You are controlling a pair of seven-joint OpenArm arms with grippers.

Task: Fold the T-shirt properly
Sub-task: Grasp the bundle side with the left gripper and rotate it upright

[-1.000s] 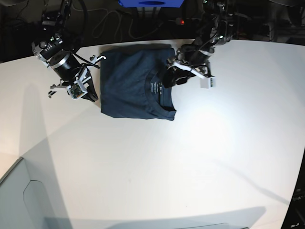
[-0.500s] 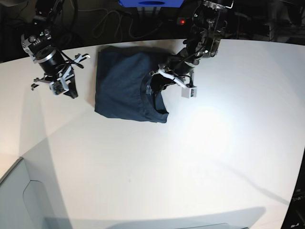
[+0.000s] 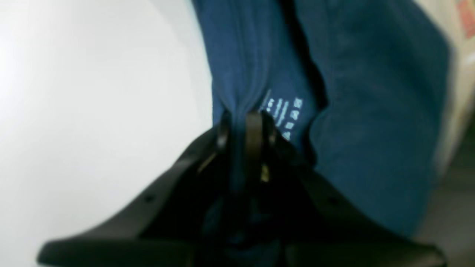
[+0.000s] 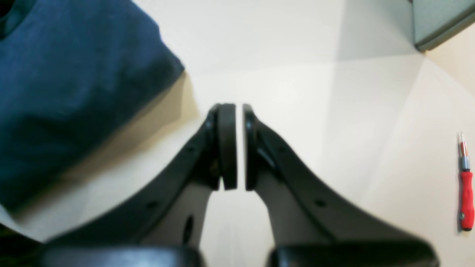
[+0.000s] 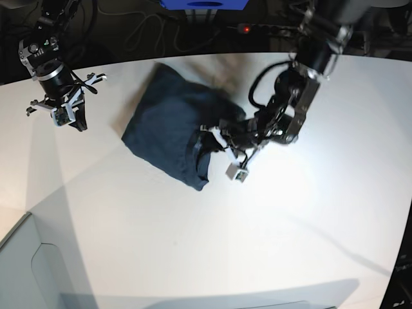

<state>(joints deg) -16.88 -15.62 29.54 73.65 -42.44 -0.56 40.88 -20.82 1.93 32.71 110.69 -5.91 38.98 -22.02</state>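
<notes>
The dark navy T-shirt [image 5: 164, 125] lies folded and skewed on the white table [image 5: 225, 244]. My left gripper [image 5: 215, 143] is shut on a bunch of its fabric beside the collar. In the left wrist view, cloth is pinched between the fingertips [image 3: 254, 124] of the left gripper [image 3: 241, 122], just beside the neck label [image 3: 284, 115]. My right gripper [image 5: 77, 119] hangs off to the shirt's left, apart from it. The right wrist view shows the right gripper [image 4: 239, 111] shut on nothing above bare table, with the T-shirt [image 4: 66, 92] off to one side.
A red screwdriver [image 4: 465, 193] lies on the table. A grey bin corner [image 4: 441, 22] shows in the right wrist view, and a grey container [image 5: 26, 270] sits at the front left. A blue object [image 5: 205, 4] and cables lie behind the table's far edge.
The left gripper pressed into the shirt near the collar, turning and rumpling it, and then closed on the cloth. The right arm drew back to the left.
</notes>
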